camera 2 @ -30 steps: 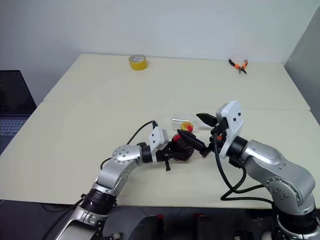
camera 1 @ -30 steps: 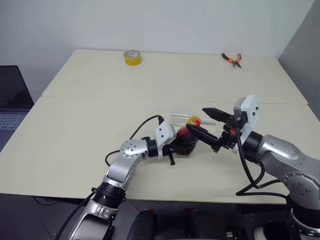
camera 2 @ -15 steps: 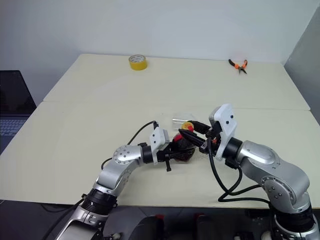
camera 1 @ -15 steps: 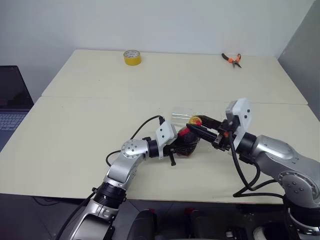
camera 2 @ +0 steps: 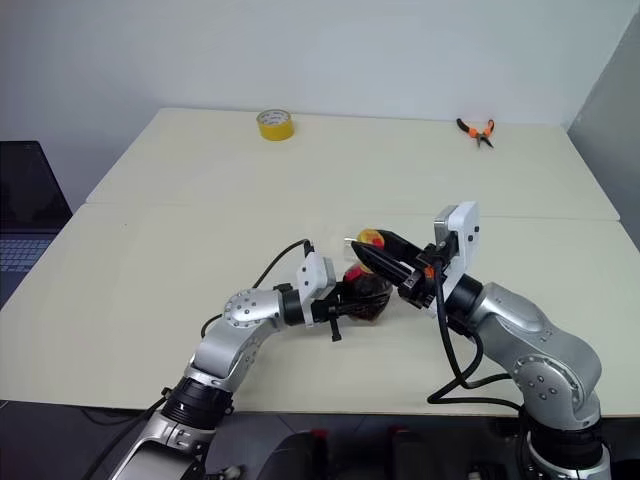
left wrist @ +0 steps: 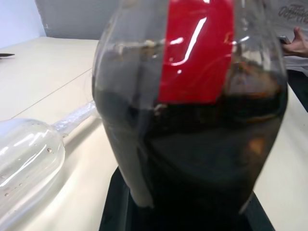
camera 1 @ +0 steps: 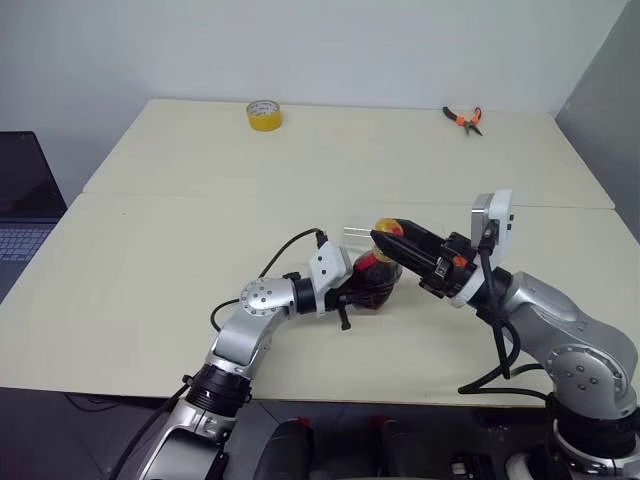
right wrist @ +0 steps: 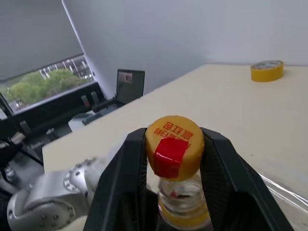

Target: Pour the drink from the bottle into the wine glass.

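left claw [camera 1: 352, 290] clamped on the body of the bottle [camera 1: 375, 285], which stands low over the tabletop [camera 1: 180, 260] near the front middle, dark drink [left wrist: 192, 159] filling most of it. right claw [right wrist: 173, 159] closed on the yellow cap [right wrist: 174, 147], one finger on each side. wine glass [left wrist: 26, 159] lies on its side just behind the bottle, not upright. risks: cap grip is shallow, so the fingers could slip; the bottle could rotate in the left claw; squeezing the soft body now it is open could spill drink; glass needs standing up before any pour, else liquid runs onto the tabletop.
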